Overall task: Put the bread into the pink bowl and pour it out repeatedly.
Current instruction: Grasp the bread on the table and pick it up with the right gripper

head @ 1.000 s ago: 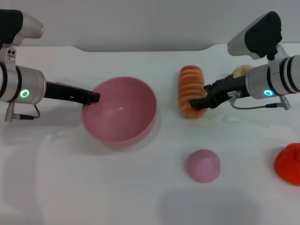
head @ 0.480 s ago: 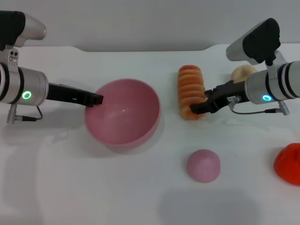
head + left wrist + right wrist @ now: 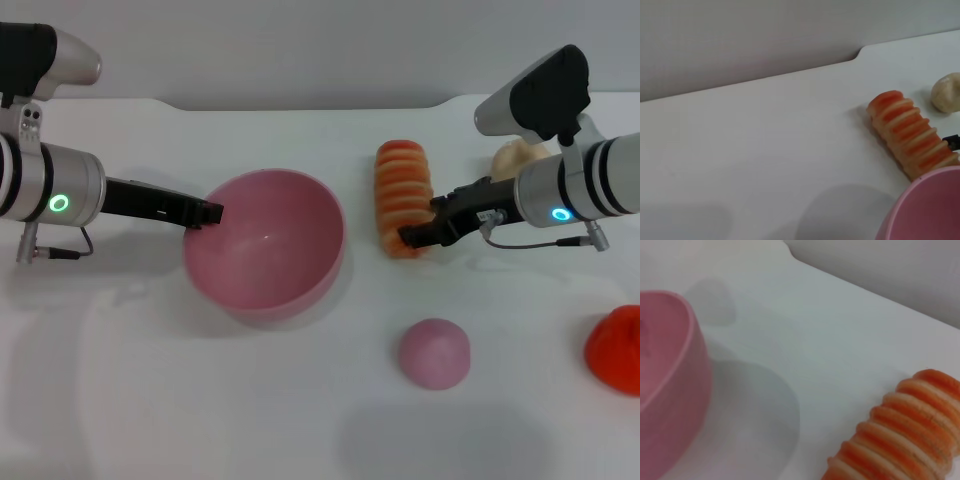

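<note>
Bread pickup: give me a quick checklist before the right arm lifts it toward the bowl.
1. Bread on the table beside the pink bowl, striped face up: ok.
2. Right gripper at the loaf's near end: ok.
3. Firm grasp on the loaf: cannot tell.
4. Bowl empty and upright, mouth open to receive: ok.
5. Left gripper at the bowl's left rim to steady it: ok; actual clamp on the rim: cannot tell.
6. Pink bun and beige lump lie off the direct path between loaf and bowl: ok.
</note>
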`<state>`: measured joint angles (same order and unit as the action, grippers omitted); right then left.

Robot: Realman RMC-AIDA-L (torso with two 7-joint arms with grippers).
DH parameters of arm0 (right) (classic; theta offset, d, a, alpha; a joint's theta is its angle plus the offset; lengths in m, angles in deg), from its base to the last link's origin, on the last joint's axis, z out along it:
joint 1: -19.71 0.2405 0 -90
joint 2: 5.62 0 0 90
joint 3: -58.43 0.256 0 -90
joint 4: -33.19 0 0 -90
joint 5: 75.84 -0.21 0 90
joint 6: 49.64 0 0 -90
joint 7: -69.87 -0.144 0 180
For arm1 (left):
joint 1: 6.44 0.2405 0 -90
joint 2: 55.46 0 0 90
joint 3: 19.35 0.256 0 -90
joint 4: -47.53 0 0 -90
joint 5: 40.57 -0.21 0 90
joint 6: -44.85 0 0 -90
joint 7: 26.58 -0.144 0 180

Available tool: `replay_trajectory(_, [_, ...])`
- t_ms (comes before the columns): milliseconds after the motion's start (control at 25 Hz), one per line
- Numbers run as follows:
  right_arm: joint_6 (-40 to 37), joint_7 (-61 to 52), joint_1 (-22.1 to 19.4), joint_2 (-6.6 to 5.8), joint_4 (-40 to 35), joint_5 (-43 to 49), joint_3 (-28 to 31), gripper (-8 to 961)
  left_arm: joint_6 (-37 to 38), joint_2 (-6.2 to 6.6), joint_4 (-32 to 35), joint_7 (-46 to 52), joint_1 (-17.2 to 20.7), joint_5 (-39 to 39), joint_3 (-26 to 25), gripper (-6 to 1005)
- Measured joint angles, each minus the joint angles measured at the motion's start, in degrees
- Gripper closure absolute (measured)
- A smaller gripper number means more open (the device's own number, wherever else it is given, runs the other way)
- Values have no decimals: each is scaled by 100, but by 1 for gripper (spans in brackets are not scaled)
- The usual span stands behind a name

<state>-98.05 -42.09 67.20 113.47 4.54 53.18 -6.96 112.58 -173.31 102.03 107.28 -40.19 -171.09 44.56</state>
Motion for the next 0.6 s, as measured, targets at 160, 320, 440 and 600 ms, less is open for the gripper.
replay_trajectory(160, [102, 0, 22, 0, 71, -175, -131, 262, 26, 0, 9, 0, 0, 1, 27, 952])
replay_trajectory(320, [130, -16, 107, 0, 208, -224, -169, 263, 30, 0, 31, -2, 0, 1, 49, 952])
replay_trajectory(440, [131, -26, 167, 0, 288, -227, -170, 263, 52, 0, 48, -5, 0, 1, 64, 951])
replay_trajectory(600, [132, -27, 189, 0, 334, -229, -225, 266, 82, 0, 52, -2, 0, 1, 70, 951])
